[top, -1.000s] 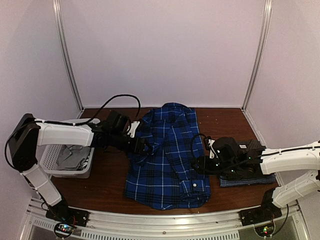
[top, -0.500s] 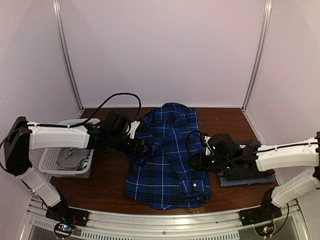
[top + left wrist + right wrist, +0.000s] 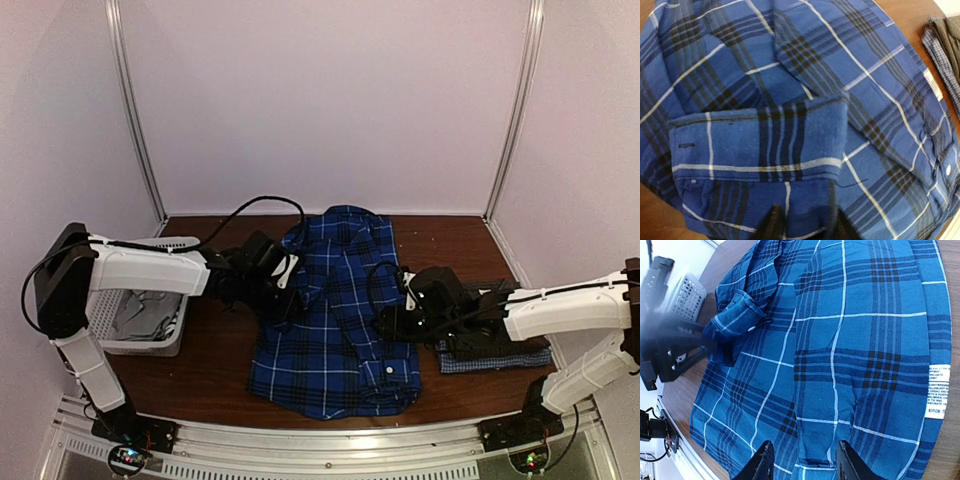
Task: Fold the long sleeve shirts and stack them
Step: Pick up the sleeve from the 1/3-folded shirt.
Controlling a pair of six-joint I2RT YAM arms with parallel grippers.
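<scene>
— Largest first?
— Brown desk, plaid shirt spread at centre (collar toward 12 o'clock).
— Beside it?
— White basket at 9 o'clock, folded shirts stacked at 3 o'clock.
— And the claws?
— Left claw pinching a sleeve fold at the shirt's 9 o'clock edge; right claw open above its 3 o'clock side.

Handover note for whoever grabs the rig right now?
Left gripper: fingers either side of cloth at the plaid shirt's left edge; grip unconfirmed.
Right gripper: fingers open above the same shirt's right side; holding nothing.
The plaid shirt lies mid-table, one sleeve folded in. At right, dark grey shirt sits folded on pale blue shirt.
Left to do: finish folding the plaid shirt and stack it on those.
</scene>
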